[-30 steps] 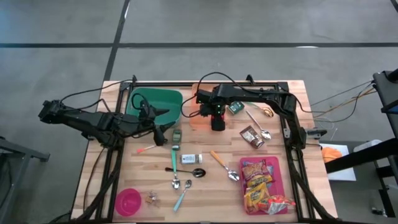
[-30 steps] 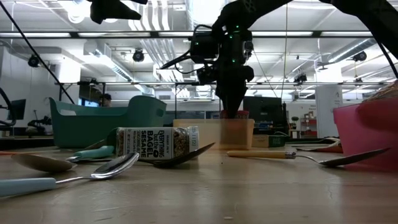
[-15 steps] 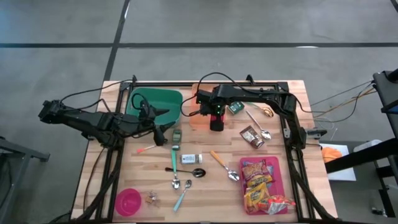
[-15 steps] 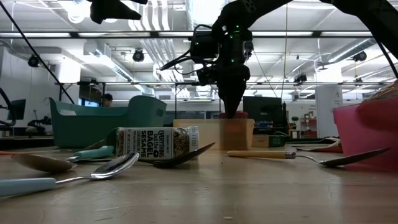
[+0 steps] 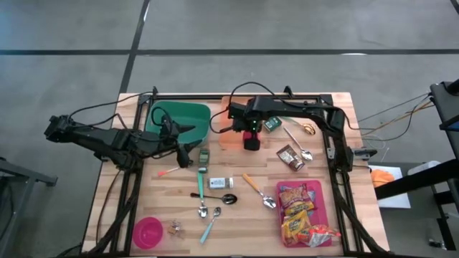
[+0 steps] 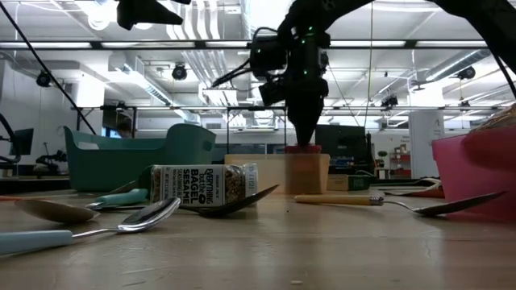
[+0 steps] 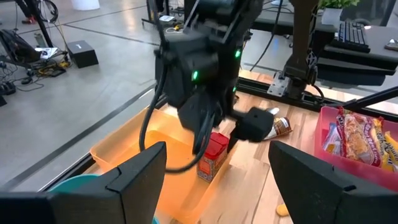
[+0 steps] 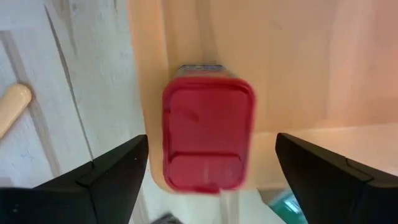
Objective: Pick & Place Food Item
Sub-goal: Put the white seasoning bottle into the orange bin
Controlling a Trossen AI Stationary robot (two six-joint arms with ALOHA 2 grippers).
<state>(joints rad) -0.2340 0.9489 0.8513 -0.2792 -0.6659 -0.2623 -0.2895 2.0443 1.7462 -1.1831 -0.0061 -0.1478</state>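
Right claw point(image 8: 205, 163) had just let go: its fingers spread wide and it lifted slightly, now hovering directly above the small red-lidded rectangular tin point(image 8: 208, 134) instead of down around it as a second before. Fingers stood clear on both sides of the lid in the right wrist view, no contact. The tin stood upright inside the shallow translucent orange plastic tray point(image 7: 127, 146), near the tray's edge on the pouch-bin side, at the back middle of the wooden slatted bench point(image 5: 237, 215).

My read: that was the release, so this item's placement looked done. What was left was probably a retreat upward without clipping the lid.

Left claw point(image 7: 217, 180) was open and empty, parked beside the green plastic tub point(image 5: 179, 120), aimed towards the tray.

Readable text: the clear seasoning jar point(image 6: 201, 185) lying on its side in the low view read "BAGEL SESAME", with smaller print above that I couldn't make out. Label on the tin's side was too blurred to read. The pink plastic bin point(image 5: 305, 211) held bright snack pouches point(image 5: 297, 197), printing illegible from above. Spoons point(image 6: 105, 221) lay scattered in front, untouched.
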